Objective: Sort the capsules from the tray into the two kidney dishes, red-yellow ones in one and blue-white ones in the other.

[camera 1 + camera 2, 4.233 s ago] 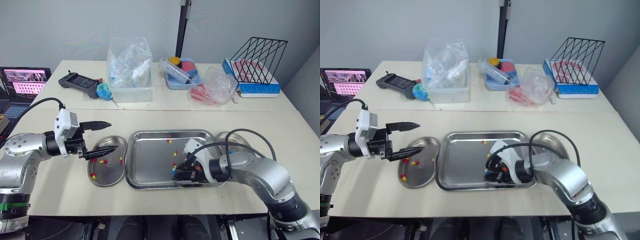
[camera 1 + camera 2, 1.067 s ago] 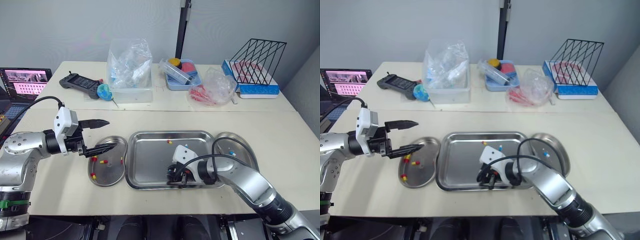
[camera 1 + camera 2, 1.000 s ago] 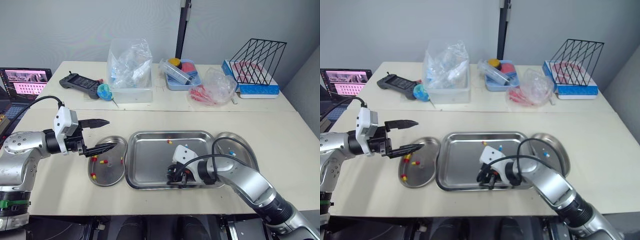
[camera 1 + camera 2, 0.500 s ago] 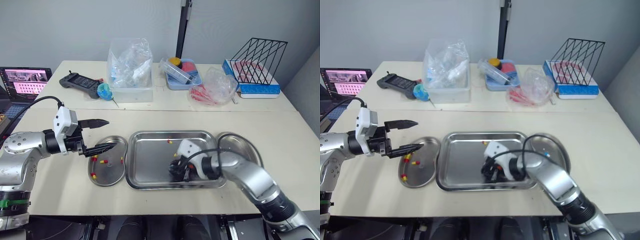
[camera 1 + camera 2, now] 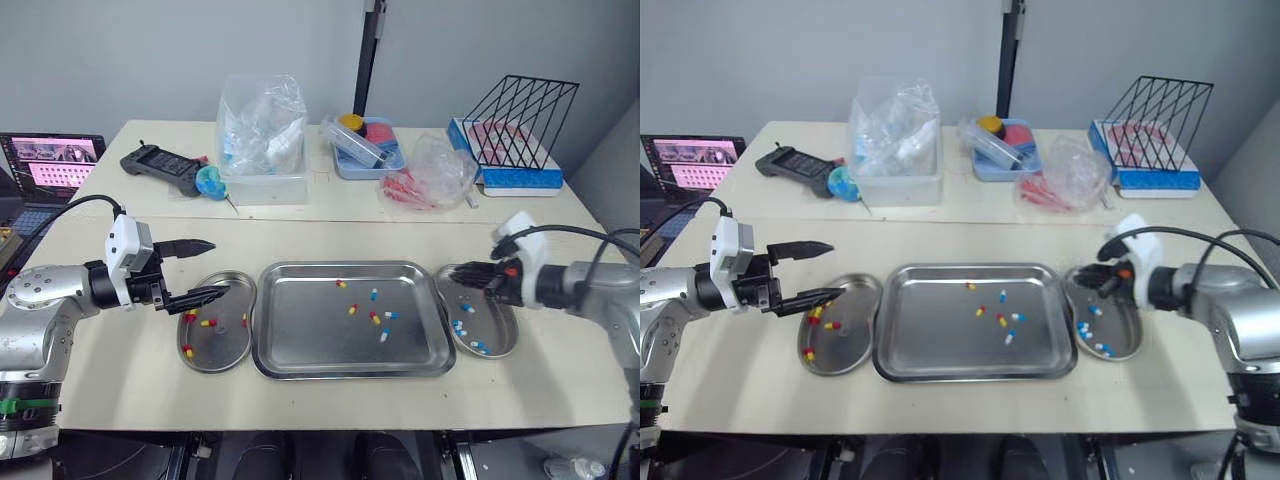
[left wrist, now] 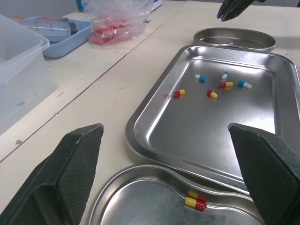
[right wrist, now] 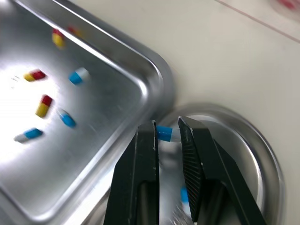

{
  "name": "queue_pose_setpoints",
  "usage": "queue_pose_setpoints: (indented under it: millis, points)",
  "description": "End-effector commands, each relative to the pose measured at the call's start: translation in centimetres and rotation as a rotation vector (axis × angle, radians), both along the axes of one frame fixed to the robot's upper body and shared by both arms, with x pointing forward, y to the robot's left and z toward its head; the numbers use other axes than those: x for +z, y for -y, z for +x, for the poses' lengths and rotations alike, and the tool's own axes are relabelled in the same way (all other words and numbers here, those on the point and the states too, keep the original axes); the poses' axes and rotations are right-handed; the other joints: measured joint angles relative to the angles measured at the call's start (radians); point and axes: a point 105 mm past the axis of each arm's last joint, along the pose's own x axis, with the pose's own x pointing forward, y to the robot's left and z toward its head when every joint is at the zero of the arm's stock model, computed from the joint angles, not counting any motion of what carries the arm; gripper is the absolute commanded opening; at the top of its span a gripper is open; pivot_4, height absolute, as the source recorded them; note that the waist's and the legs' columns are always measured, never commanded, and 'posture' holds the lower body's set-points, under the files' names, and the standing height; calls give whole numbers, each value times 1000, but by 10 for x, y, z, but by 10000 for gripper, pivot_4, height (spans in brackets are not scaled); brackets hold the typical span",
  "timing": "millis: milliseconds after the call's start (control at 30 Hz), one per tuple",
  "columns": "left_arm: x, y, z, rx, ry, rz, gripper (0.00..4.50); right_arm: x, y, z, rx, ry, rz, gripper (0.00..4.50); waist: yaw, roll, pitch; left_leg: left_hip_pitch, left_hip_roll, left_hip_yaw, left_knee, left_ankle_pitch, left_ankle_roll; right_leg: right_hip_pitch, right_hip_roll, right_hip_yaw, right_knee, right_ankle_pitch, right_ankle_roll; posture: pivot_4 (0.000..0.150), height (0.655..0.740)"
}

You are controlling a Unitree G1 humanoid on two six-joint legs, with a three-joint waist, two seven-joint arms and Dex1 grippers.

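Blue-white capsule [image 7: 164, 133], nipped in right pincer [image 7: 168, 125], over dish [image 7: 255, 154]

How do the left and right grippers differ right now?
The left gripper is wide open and empty; the right gripper is shut on a blue-white capsule. The left gripper sits at the left kidney dish, which holds red-yellow capsules; the right gripper sits over the right kidney dish, near its tray-side edge. Both have black fingers and are off the tray.
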Motion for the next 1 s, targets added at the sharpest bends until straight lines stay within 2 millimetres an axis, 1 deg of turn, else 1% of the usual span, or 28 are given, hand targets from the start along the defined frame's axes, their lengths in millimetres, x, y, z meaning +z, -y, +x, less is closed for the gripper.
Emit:
queue_pose_setpoints:
  millis: [33, 133, 200, 267, 300, 433, 467, 533, 567, 600, 633, 700, 800, 867, 1000]
  points:
    - [7, 0, -1, -5, 41, 6, 45000, 4, 16, -3, -26, 30, -18, 1868, 0, 0, 0, 0, 0, 0, 0, 0, 0, 0, 0, 0, 0, 0, 0, 1500, 7400]
    - [6, -1, -1, -3, 38, 8, 45000, -3, 25, -6, -43, 14, -38, 1868, 0, 0, 0, 0, 0, 0, 0, 0, 0, 0, 0, 0, 0, 0, 1, 1500, 7400]
    - [6, -2, -2, -2, 37, 10, 45000, -5, 26, -9, -38, 4, -30, 1868, 1, 0, 0, 0, 0, 0, 1, 0, 0, 0, 0, 0, 0, 0, 1, 1500, 7400]
    - [6, -2, -2, -1, 38, 12, 45000, -5, 25, -10, -32, 0, -24, 12005, 1, 0, 0, 0, 0, 0, 1, 0, 0, 0, 0, 0, 0, 0, 1, 1500, 7400]
    - [7, -2, -1, -2, 39, 14, 45000, -4, 25, -10, -29, 0, -28, 14791, 1, 0, 0, 0, 0, 0, 1, 0, 0, 0, 0, 0, 0, 0, 1, 1500, 7400]
    - [8, -2, 0, -1, 44, 17, 45000, 4, 30, -9, -47, 26, -26, 28426, 3, 0, 0, 0, 0, 0, 1, 0, 0, 0, 0, 0, 0, 0, 1, 1500, 7400]
    - [8, -2, 0, -1, 44, 17, 45000, 5, 31, -9, -52, 32, -25, 32530, 4, 0, 0, 0, 0, 0, 1, 0, 0, 0, 0, 0, 0, 0, 1, 1500, 7400]
    - [7, -3, 1, 8, 48, 18, 45000, 7, 33, -8, -65, 48, -12, 38887, 4, 0, 0, 0, 0, 0, 1, 0, 0, 1, 0, 0, 0, 0, 1, 1500, 7400]
    - [6, -6, 3, 23, 50, 17, 45000, 11, 37, -6, -88, 92, 21, 42394, 4, 0, 0, 0, 0, 0, 1, 0, 0, 0, 0, 0, 0, 0, 1, 1500, 7400]
    - [4, -10, 5, 48, 53, 9, 45000, 22, 47, -3, -135, 187, 75, 44799, 5, 0, 0, 0, 0, 0, 1, 0, 0, 0, -1, 1, 0, 0, 1, 1500, 7400]
    - [3, -14, 6, 66, 56, 4, 45000, 28, 55, -2, -172, 256, 113, 44799, 6, 0, 0, 0, 0, 0, 1, 0, 0, 1, 0, 0, 0, 0, 1, 1500, 7400]
    - [2, -24, 10, 115, 66, -22, 45000, 35, 75, -5, -239, 352, 136, 44799, 8, 0, 0, 1, -1, 0, 1, 0, 0, 2, 0, 0, -1, 1, 1, 1500, 7400]
    - [-1, -35, 11, 164, 73, -48, 45000, 37, 96, -9, -300, 415, 154, 44799, 7, 0, 0, 0, -2, 0, 1, 0, 0, 2, 0, 0, 0, 1, 2, 1500, 7400]
    - [-4, -43, 11, 197, 68, -57, 45000, 35, 110, -14, -339, 431, 165, 44799, 4, 0, 0, 1, -1, 0, 1, 0, 0, 3, 0, 0, 0, 1, 2, 1500, 7400]
    - [-12, -59, 8, 250, 60, -55, 45000, 29, 129, -18, -400, 459, 154, 44799, 0, 1, 0, 3, -1, 0, 0, 0, 0, 3, 0, 1, 0, 1, 2, 1500, 7400]
